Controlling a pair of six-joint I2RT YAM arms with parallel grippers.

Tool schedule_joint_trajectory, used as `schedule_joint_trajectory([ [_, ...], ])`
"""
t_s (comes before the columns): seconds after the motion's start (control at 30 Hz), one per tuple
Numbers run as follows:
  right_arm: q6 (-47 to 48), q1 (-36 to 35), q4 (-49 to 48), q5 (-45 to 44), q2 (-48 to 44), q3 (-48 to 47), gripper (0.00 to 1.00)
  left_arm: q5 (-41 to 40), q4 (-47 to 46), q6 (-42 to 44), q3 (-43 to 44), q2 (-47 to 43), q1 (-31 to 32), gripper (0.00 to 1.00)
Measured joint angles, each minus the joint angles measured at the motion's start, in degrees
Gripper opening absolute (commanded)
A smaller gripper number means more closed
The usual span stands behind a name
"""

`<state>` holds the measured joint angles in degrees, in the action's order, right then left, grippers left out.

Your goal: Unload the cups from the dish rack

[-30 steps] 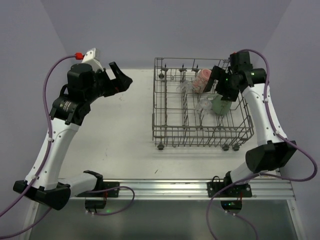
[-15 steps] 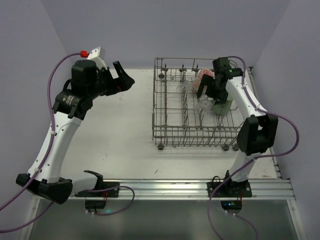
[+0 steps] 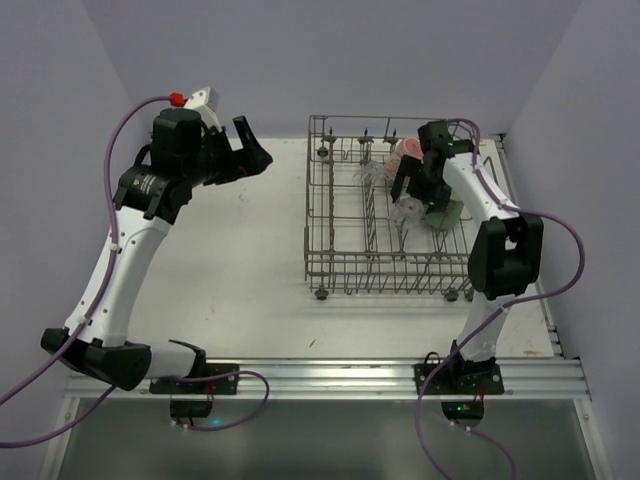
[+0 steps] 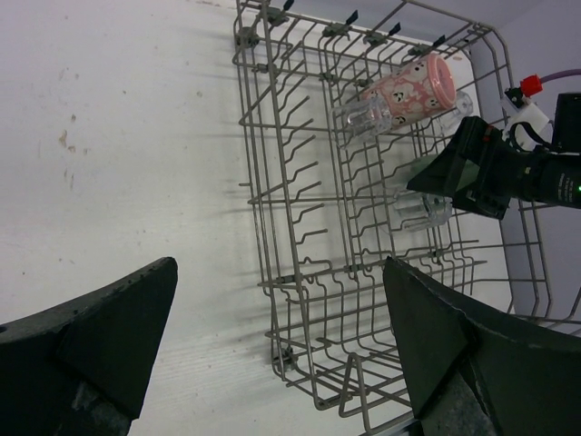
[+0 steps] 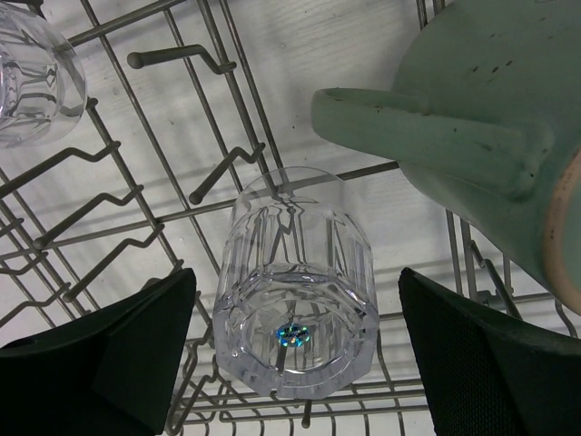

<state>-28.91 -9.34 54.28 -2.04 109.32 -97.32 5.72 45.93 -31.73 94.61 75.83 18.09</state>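
The grey wire dish rack point(image 3: 340, 262) stands at the right of the table. In it lie a pink-red patterned cup point(image 3: 403, 153), a mint-green mug point(image 3: 445, 215) and clear tumblers point(image 3: 407, 210). My right gripper point(image 3: 412, 195) is open inside the rack, its fingers on either side of a clear tumbler point(image 5: 295, 295) lying on the tines, not touching it. The mint mug point(image 5: 490, 118) lies just right of that tumbler, and another tumbler point(image 5: 32, 77) at the upper left. My left gripper point(image 3: 250, 160) is open and empty, held high left of the rack point(image 4: 363, 227).
The white table point(image 3: 220, 270) lies left of the rack. The rack's upright tines point(image 5: 172, 59) and side wires surround the right gripper. The pink cup point(image 4: 413, 86) and a tumbler point(image 4: 363, 116) lie at the rack's far end. A metal rail point(image 3: 330, 375) runs along the near edge.
My right arm has swung in and lowered its gripper into the rack over the clear tumbler. My left gripper has dipped slightly and shifted right.
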Motion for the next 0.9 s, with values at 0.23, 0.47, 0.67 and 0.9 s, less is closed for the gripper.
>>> schedule_joint_trajectory([
  [0.23,0.02,0.0,-0.52,0.07,0.66,-0.31,0.89,0.02,0.26,0.09,0.7,1.11,-0.07,1.0],
  [0.47,-0.26,-0.59,-0.33,0.15,1.95,-1.53,0.86,0.04,0.26,0.09,0.83,2.25,-0.07,1.0],
  [0.67,-0.57,-1.53,0.02,0.07,2.08,-1.62,0.54,0.04,0.26,0.09,0.83,2.27,-0.07,1.0],
  [0.9,-1.14,-1.6,-1.46,-0.46,2.43,-4.52,0.09,0.07,0.33,0.07,0.83,2.32,-0.07,1.0],
])
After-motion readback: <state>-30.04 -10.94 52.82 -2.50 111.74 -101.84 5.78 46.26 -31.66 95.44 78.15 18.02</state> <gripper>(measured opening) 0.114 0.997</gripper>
